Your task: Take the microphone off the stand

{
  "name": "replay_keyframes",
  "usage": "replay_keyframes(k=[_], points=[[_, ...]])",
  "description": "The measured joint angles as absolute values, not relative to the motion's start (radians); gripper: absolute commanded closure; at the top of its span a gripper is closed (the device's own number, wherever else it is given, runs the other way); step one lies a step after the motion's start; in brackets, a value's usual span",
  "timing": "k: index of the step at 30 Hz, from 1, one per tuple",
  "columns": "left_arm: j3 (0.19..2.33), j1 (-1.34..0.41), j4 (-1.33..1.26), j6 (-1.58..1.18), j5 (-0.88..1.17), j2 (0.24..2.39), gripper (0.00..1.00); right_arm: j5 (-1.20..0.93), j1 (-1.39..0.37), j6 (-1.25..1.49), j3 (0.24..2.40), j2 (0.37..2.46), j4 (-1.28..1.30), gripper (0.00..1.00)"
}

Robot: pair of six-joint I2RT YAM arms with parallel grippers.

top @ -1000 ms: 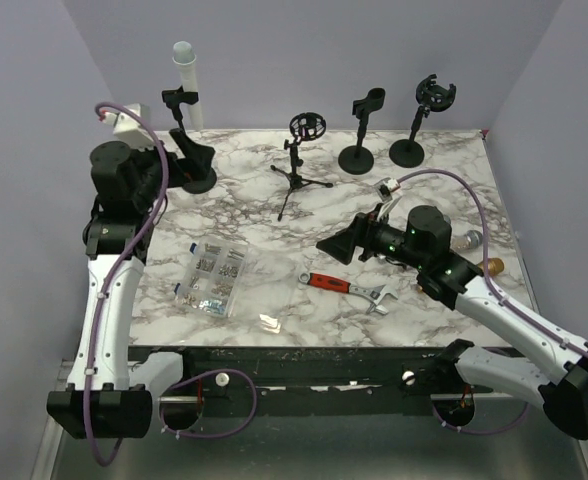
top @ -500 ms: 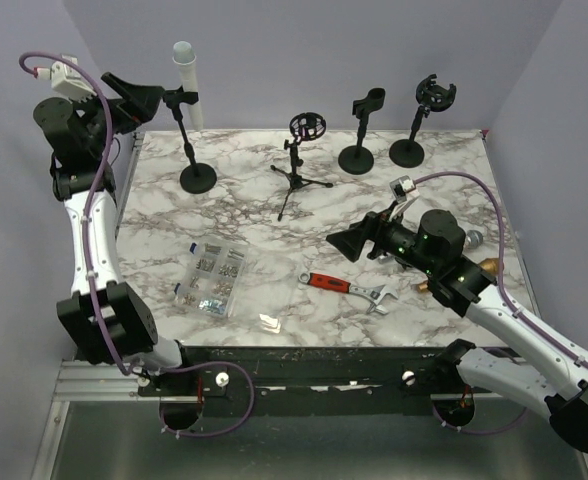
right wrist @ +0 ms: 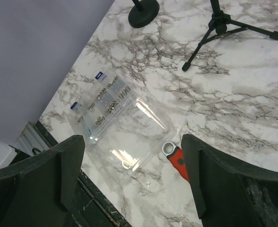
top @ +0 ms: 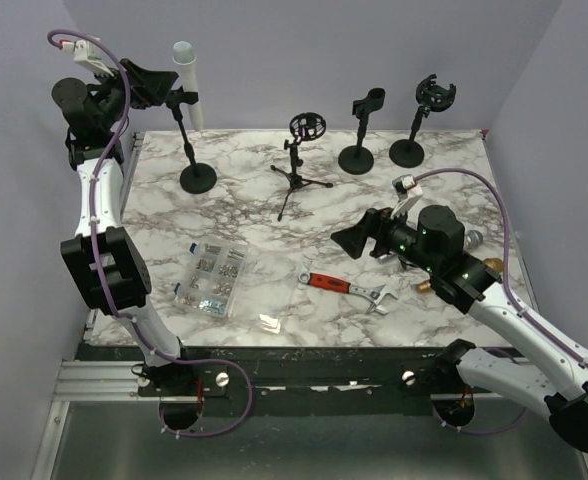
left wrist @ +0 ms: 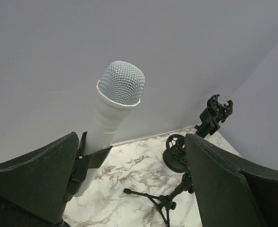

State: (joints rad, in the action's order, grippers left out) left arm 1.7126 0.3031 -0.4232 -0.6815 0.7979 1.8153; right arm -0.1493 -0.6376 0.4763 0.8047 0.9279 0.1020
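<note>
A white microphone (top: 186, 72) with a mesh head stands tilted in the black clip (top: 179, 99) of a round-based stand (top: 198, 179) at the table's back left. My left gripper (top: 152, 86) is raised just left of the clip, open and holding nothing. In the left wrist view the microphone (left wrist: 114, 111) and its clip (left wrist: 88, 161) sit between my fingers (left wrist: 35, 182), close to the left one, with a wide gap to the right one. My right gripper (top: 359, 240) is open and empty, well above the middle right of the table.
A small tripod stand with a ring mount (top: 300, 160) is at back centre, and two more empty stands (top: 359, 130) (top: 419, 122) at back right. A clear box of screws (top: 212, 275) and a red-handled wrench (top: 349, 288) lie near the front. The wall is close behind.
My left arm has swung over from in front of the stand to the back left, and its open gripper now sits beside the microphone and clip. My right arm has barely shifted.
</note>
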Motion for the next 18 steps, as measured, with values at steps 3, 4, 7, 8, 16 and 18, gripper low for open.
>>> replay_keyframes(k=[3,4,7,8,16,18], points=[[1.711,0.279,-0.417,-0.641,0.783,1.822,0.01,-0.139,-0.638,0.464,0.842,0.949,0.115,0.09],[1.709,0.271,-0.418,-0.624,0.772,1.822,0.01,-0.137,-0.638,0.461,0.85,0.955,0.116,0.09],[1.71,0.264,-0.413,-0.577,0.743,1.822,0.01,-0.13,-0.638,0.459,0.855,0.964,0.117,0.09],[1.716,0.264,-0.4,-0.562,0.74,1.824,0.01,-0.128,-0.638,0.46,0.855,0.965,0.117,0.09],[1.911,0.223,-0.265,-0.417,0.696,1.91,0.02,-0.123,-0.638,0.471,0.855,0.971,0.118,0.09],[1.938,0.212,-0.252,-0.406,0.687,1.931,0.01,-0.119,-0.638,0.471,0.856,0.971,0.123,0.09]])
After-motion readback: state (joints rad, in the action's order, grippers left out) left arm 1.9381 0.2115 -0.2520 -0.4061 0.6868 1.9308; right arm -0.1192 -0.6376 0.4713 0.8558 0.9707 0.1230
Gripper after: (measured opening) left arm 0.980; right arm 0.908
